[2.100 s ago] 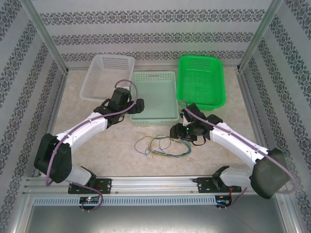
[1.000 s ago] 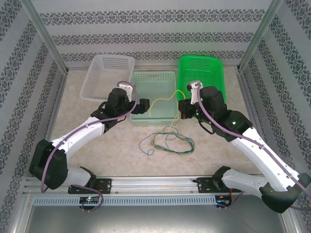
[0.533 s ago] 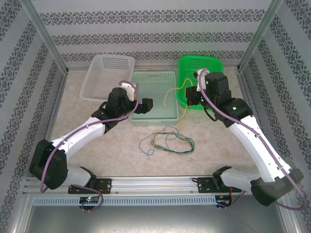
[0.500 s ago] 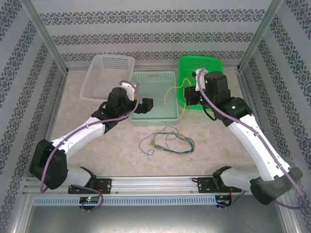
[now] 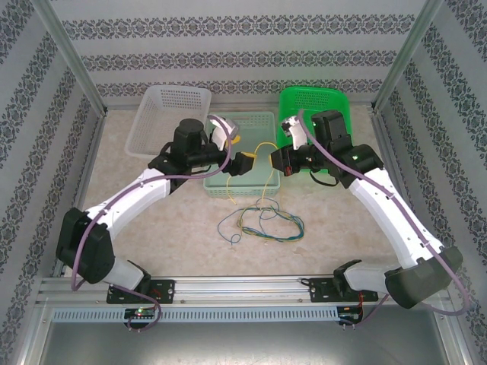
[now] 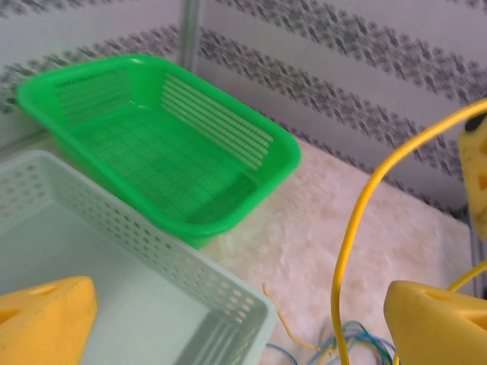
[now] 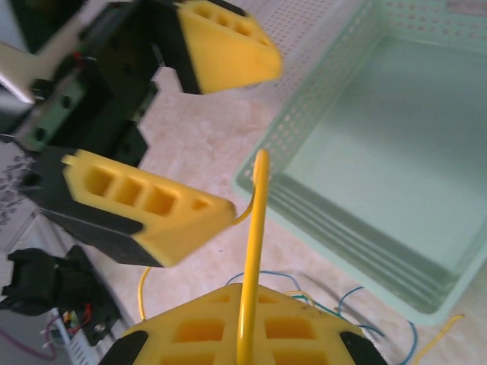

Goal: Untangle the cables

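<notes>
Two grippers, one yellow cable [image 7: 255, 243] — right gripper [image 5: 275, 163] is clamped shut on it, left gripper [image 5: 247, 163] is wide open with the strand between its jaws. Other cables [image 5: 262, 226] lie tangled below both. Pull too hard and the tangle probably tightens — or the strand slips.

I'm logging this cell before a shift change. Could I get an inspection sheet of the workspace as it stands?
Surface: beige table.
Job's things: yellow cable held above the table; remaining cables lie tangled on it.
Clutter: nothing seen.
Grippers: right gripper shut on the yellow cable; left gripper open around it.
Cables: purple arm cables run along both arms.
Surroundings: white basket, pale green basket, green basket, patterned walls, metal frame.
</notes>
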`<state>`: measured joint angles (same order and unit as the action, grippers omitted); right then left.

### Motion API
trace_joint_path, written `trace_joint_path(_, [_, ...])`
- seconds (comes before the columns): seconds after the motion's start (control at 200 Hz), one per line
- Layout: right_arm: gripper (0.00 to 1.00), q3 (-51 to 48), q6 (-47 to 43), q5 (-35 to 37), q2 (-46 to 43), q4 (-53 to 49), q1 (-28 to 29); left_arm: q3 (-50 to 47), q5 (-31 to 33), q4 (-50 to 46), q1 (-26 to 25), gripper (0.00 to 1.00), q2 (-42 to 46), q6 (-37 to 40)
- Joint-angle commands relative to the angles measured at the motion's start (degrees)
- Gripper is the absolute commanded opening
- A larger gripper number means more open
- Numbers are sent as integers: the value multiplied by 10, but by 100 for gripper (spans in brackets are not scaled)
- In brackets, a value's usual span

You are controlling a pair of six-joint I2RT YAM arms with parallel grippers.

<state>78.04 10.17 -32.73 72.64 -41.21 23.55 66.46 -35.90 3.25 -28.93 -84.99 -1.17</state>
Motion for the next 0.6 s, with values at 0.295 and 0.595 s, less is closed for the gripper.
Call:
trace_joint_path(0.295, [0, 1, -29, -117, 4, -45, -3, 91, -97, -156, -41, 74, -49, 136])
trace_joint_path(0.595, [0, 33, -90, -1, 44, -233, 5, 114, 165, -230, -41, 19, -44, 231])
